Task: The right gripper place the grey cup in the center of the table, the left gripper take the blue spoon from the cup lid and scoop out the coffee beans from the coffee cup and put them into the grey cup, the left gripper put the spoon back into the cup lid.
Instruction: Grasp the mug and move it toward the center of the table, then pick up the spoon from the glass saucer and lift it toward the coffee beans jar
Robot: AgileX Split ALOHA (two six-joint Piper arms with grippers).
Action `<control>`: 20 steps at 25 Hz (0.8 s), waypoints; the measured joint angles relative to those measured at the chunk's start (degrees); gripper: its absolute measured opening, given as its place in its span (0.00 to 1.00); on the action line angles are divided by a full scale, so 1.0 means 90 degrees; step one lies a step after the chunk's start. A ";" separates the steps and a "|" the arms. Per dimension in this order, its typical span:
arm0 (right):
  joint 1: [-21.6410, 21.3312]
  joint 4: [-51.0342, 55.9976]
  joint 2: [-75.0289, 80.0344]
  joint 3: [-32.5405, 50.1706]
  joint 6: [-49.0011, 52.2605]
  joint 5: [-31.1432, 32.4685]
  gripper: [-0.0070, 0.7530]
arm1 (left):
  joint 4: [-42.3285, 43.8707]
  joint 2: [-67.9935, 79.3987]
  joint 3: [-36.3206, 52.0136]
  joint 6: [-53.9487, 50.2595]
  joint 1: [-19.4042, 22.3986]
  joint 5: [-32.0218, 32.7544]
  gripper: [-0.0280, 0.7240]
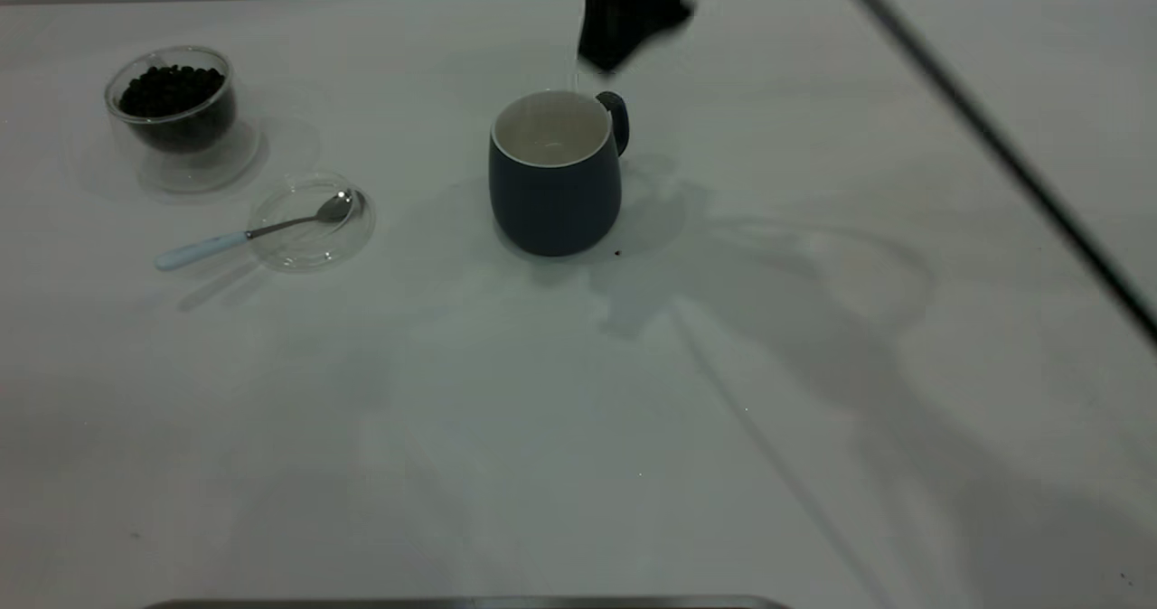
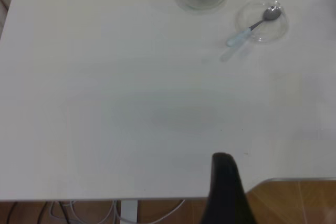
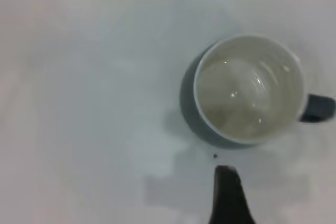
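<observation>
The grey cup [image 1: 555,175] stands upright near the middle of the bench [image 1: 813,464]. Its white inside is empty, and its small handle points toward the far right. A tiny dark speck [image 1: 617,252] lies on the bench just beside its base.

The right claw [image 1: 628,13] hangs in the air above and just behind the cup, not touching it. It holds nothing. It is partly open.

Well off to the left sits the cup lid [image 1: 312,222], flat on the bench. The blue spoon [image 1: 258,229] rests with its shiny bowl inside the lid and its pale handle sticking out over the rim onto the bench. Just behind the lid stands the coffee cup [image 1: 176,117], filled with dark coffee beans [image 1: 170,89].

The left claw [image 2: 226,192] is far back from these things, over the bench edge. Only one dark finger of it shows, but the claw is open.
</observation>
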 joint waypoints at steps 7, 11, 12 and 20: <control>-0.0083 -0.1169 -0.1864 0.0000 0.2310 0.2131 0.62 | 0.0000 0.0000 0.0000 0.0014 0.0000 0.0000 0.82; -0.0103 -0.1524 -0.2604 0.0000 0.2982 0.3294 0.62 | 0.0000 0.0000 0.0000 0.0008 0.0000 0.0000 0.82; -0.0103 -0.1537 -0.2774 0.0013 0.3041 0.3532 0.62 | 0.0000 0.0000 0.0000 0.0008 0.0000 0.0000 0.82; -0.0103 -0.1552 -0.4520 0.1289 0.3302 0.4100 0.62 | 0.0000 0.0000 0.0000 0.0008 0.0000 0.0000 0.82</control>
